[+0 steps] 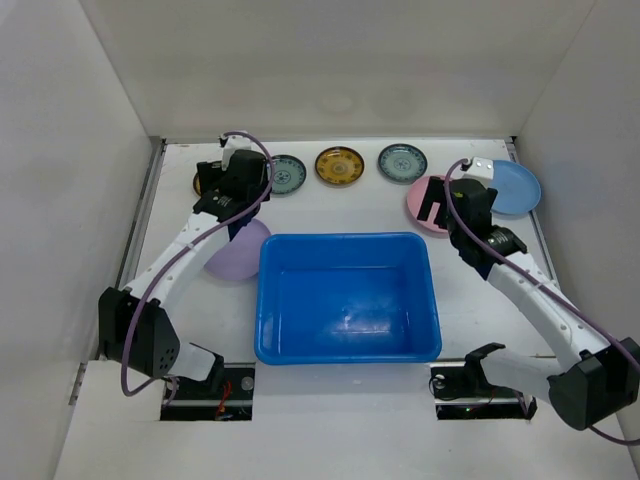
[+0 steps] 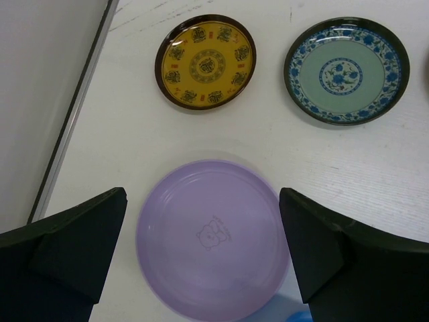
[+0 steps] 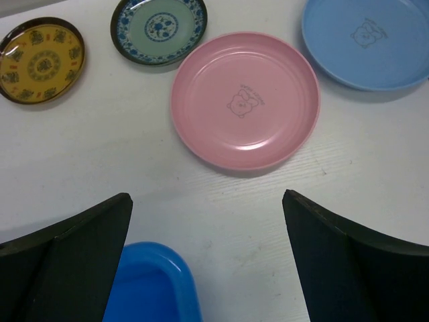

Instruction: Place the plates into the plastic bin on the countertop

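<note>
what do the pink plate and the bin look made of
Pink plate: probably plastic or melamine, satin finish; even colour, soft sheen, small cartoon outline in the centre.
Bin: moulded plastic, glossy; pale highlights on its floor, rounded corners, rolled rim.

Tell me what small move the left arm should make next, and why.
Probably move the left tool over the lavender plate. The tool is open, the plate lies flat on the countertop not directly beneath it and not yet gripped, and the blue bin holds no plates.
</note>
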You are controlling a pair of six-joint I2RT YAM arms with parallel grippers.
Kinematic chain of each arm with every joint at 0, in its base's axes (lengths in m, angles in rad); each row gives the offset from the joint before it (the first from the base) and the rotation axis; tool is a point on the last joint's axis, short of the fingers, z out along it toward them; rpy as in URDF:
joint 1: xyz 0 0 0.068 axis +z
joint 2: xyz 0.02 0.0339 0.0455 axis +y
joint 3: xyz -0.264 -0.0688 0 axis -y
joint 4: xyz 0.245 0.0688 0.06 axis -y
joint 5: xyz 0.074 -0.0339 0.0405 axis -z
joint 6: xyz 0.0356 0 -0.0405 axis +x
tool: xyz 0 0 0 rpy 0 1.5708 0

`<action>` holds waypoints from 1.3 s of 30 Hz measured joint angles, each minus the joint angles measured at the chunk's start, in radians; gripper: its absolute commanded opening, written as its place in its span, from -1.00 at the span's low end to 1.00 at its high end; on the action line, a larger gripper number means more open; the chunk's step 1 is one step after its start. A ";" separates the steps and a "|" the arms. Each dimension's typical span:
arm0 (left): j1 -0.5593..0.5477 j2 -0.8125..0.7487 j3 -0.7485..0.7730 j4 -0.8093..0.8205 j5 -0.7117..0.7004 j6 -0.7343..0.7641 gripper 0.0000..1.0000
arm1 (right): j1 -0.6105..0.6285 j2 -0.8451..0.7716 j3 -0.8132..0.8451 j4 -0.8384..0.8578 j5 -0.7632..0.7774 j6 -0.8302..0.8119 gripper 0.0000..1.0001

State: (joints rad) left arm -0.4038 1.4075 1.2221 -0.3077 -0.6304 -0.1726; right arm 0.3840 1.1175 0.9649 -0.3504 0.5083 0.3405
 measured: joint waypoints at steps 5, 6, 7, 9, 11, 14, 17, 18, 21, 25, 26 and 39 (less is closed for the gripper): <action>0.001 -0.023 -0.017 0.003 -0.030 0.001 1.00 | 0.025 0.005 0.000 0.001 -0.004 0.000 1.00; 0.001 -0.027 -0.022 0.003 -0.034 0.002 1.00 | 0.029 0.006 0.000 0.002 -0.004 0.000 1.00; 0.002 -0.034 -0.031 0.006 -0.035 0.003 1.00 | 0.031 0.006 0.000 0.003 -0.005 0.000 1.00; 0.006 -0.055 -0.057 0.011 -0.035 0.003 1.00 | 0.037 0.010 0.000 0.005 -0.006 0.000 1.00; 0.010 -0.092 -0.100 0.017 -0.028 0.001 1.00 | 0.043 0.015 0.000 0.007 -0.009 0.000 1.00; 0.035 -0.136 -0.140 0.010 0.000 -0.013 1.00 | 0.050 0.018 0.000 0.011 -0.018 0.000 1.00; 0.088 -0.161 -0.163 -0.004 0.034 -0.056 1.00 | 0.056 0.018 0.000 0.017 -0.024 0.000 1.00; 0.109 -0.169 -0.172 -0.014 0.048 -0.081 1.00 | 0.058 0.018 0.000 0.018 -0.028 0.000 1.00; 0.189 -0.204 -0.222 -0.037 0.105 -0.174 1.00 | 0.070 0.018 0.000 0.023 -0.038 0.000 1.00; 0.321 -0.260 -0.332 -0.066 0.212 -0.309 0.92 | 0.085 0.029 0.000 0.030 -0.058 0.002 1.00; 0.349 -0.264 -0.356 -0.072 0.235 -0.337 0.89 | 0.091 0.034 0.000 0.033 -0.063 0.003 1.00; 0.411 -0.165 -0.495 -0.057 0.369 -0.496 0.33 | 0.108 0.070 -0.028 0.082 -0.132 0.019 1.00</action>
State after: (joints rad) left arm 0.0071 1.2427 0.7269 -0.3645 -0.2619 -0.6685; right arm 0.4919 1.1873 0.9371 -0.2680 0.3763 0.3595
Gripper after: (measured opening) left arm 0.708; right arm 1.000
